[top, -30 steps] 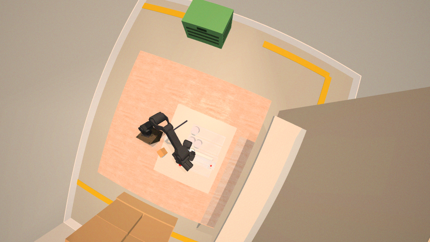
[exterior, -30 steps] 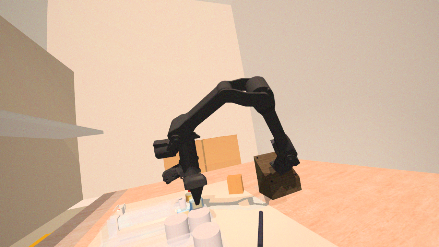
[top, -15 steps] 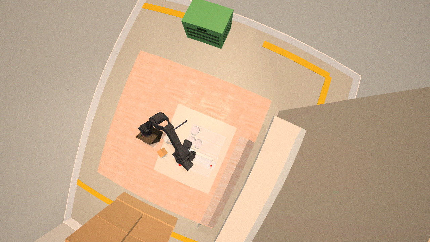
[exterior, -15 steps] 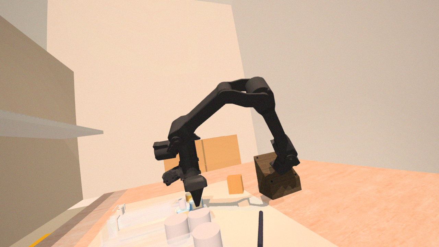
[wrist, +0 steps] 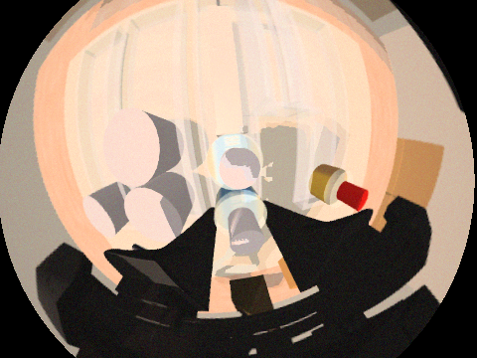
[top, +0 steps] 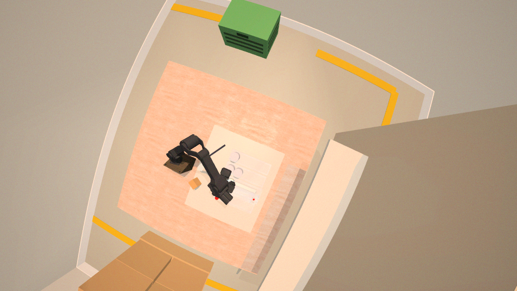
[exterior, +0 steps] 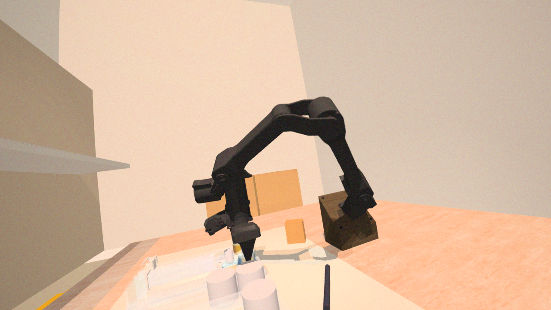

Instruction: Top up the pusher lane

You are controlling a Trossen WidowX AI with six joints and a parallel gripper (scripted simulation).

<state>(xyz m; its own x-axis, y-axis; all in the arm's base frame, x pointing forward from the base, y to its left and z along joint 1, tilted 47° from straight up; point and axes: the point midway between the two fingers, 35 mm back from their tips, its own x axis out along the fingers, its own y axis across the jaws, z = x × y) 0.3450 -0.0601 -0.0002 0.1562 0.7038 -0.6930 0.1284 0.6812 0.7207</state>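
Observation:
My gripper (wrist: 238, 209) (exterior: 247, 254) points down at the front end of the clear lanes and is shut on a clear jar (wrist: 242, 234) with a pale lid. A matching clear jar (wrist: 235, 165) (exterior: 229, 255) stands just ahead of it in the same line, inside a see-through lane (wrist: 246, 40) that runs away from me. The two jars look very close; I cannot tell whether they touch. In the overhead view the arm's head (top: 224, 188) hides both jars.
A brown jar with a red cap (wrist: 338, 187) (top: 216, 197) stands upright to the right. Three pale cylinders (wrist: 133, 146) (exterior: 250, 271) (top: 234, 156) stand to the left. A dark rod (exterior: 326, 283), an orange block (exterior: 295, 231) (top: 194, 183) and the arm's wooden base (exterior: 348, 223) are nearby.

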